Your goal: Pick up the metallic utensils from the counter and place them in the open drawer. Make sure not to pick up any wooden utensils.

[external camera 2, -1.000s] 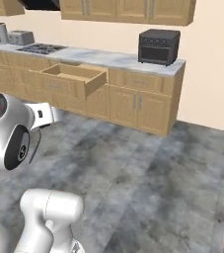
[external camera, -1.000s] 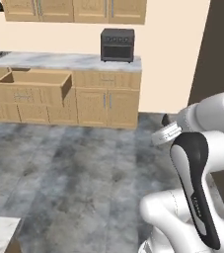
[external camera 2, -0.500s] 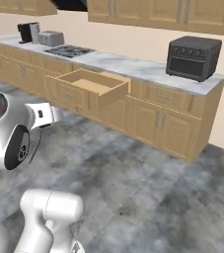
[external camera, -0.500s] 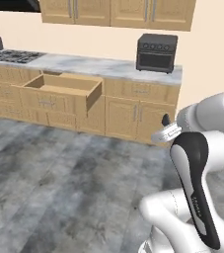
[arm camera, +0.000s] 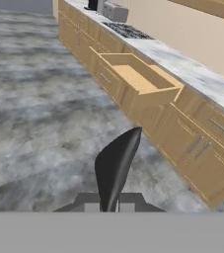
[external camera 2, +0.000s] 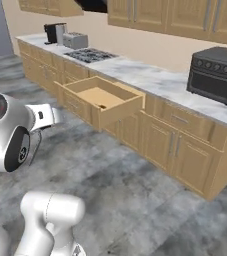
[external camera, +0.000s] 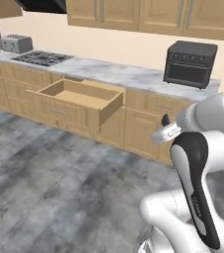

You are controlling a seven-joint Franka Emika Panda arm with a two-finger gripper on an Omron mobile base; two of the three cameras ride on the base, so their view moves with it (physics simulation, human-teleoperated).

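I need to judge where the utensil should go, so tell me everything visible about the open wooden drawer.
The wide, shallow light-wood drawer is pulled fully out from the cabinet run, level, just below the marble worktop, right of the stove. It has plain plank walls and a thicker front panel. One small dark item seems to lie inside near the front; nothing else touches it.

The gripper (arm camera: 109, 207) is closed on a dark grey metal utensil (arm camera: 116, 165) that juts up from between its tips; beyond, the open drawer (arm camera: 138, 79) stands out from a run of wooden cabinets (arm camera: 192, 143); a marble worktop (arm camera: 192, 71) runs above; grey stone floor (arm camera: 39, 113) lies below.
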